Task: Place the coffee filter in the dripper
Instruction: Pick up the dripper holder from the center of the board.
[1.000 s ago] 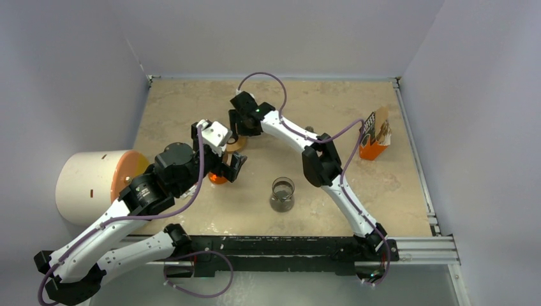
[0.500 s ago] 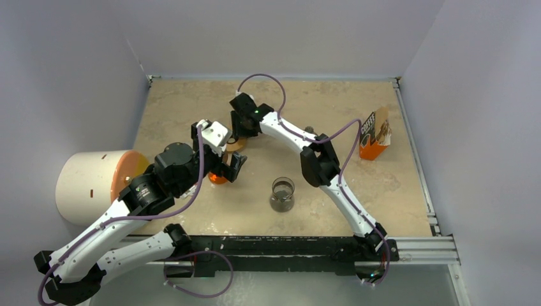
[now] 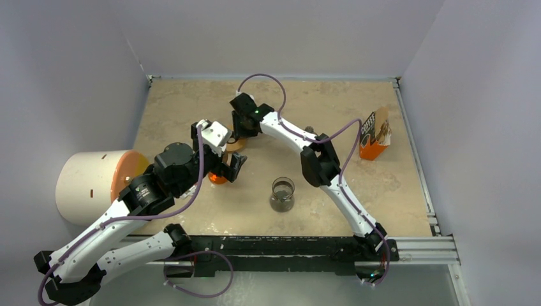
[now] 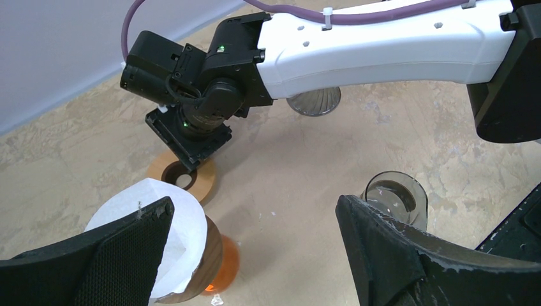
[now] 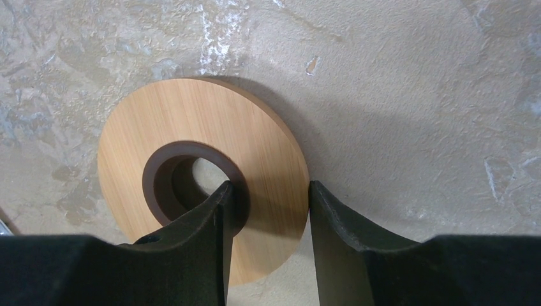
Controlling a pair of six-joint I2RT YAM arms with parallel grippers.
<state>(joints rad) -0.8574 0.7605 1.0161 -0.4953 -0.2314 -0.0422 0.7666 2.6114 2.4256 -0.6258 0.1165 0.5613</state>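
Observation:
The coffee filter (image 4: 189, 223), a pale paper cone, sits in the brown-collared mouth of the orange glass vessel (image 4: 228, 268). My left gripper (image 4: 254, 210) hangs open and empty just above it, with its left finger over the paper; it also shows in the top view (image 3: 229, 167). The dripper's ribbed clear glass cone (image 4: 312, 102) stands on the table behind the right arm, partly hidden. Its wooden ring (image 5: 255, 159) lies flat on the table. My right gripper (image 5: 269, 188) straddles the ring's band, one finger in the hole and one at the outer rim.
A smoky-grey glass cup (image 3: 282, 194) stands near the front middle. A black-and-orange packet (image 3: 375, 134) stands at the right. A white cylinder with an orange face (image 3: 96, 185) lies at the left edge. Walls close in the table on three sides.
The right arm's elbow has shifted slightly left. Both grippers and the objects stay where they were.

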